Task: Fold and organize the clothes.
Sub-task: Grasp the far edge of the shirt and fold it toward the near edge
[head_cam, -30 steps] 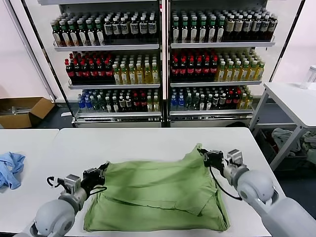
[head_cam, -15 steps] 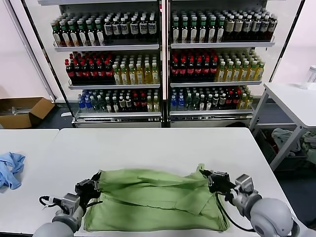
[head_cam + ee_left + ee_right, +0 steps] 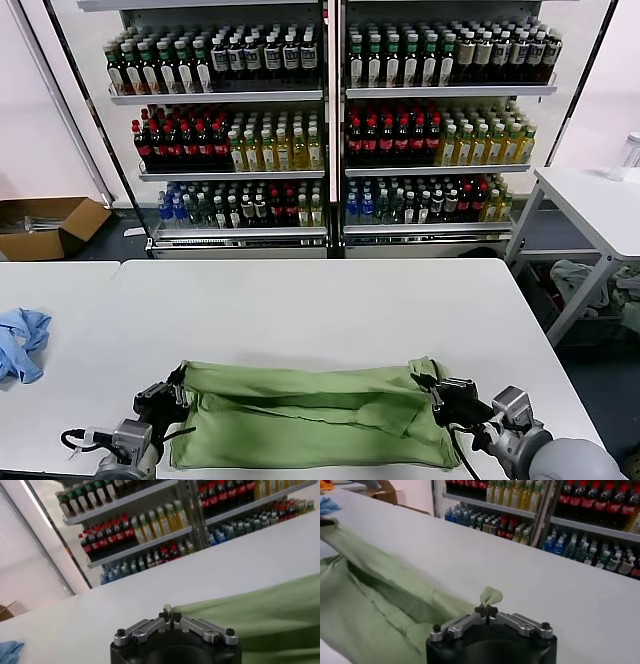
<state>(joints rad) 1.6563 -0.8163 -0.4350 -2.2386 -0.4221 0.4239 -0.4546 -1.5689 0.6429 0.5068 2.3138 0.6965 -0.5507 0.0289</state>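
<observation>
The light green polo shirt (image 3: 310, 425) lies folded over on the white table (image 3: 320, 310) near its front edge. Its far edge is lifted and stretched between both grippers. My left gripper (image 3: 178, 385) is shut on the shirt's left far corner (image 3: 172, 609). My right gripper (image 3: 428, 382) is shut on the right far corner, where a tuft of green cloth (image 3: 491, 595) pokes out between the pads. In the wrist views the left gripper (image 3: 169, 615) and the right gripper (image 3: 486, 611) each pinch green cloth. The collar, buttons and chest graphic are hidden.
A light blue cloth (image 3: 20, 342) lies at the table's left edge. Shelves of bottles (image 3: 330, 130) stand behind the table. A second white table (image 3: 600, 205) is at the right, a cardboard box (image 3: 45, 225) on the floor at the left.
Both grippers have pulled the shirt's far edge toward the table's front, folding the shirt over itself so it now covers a shorter strip.
</observation>
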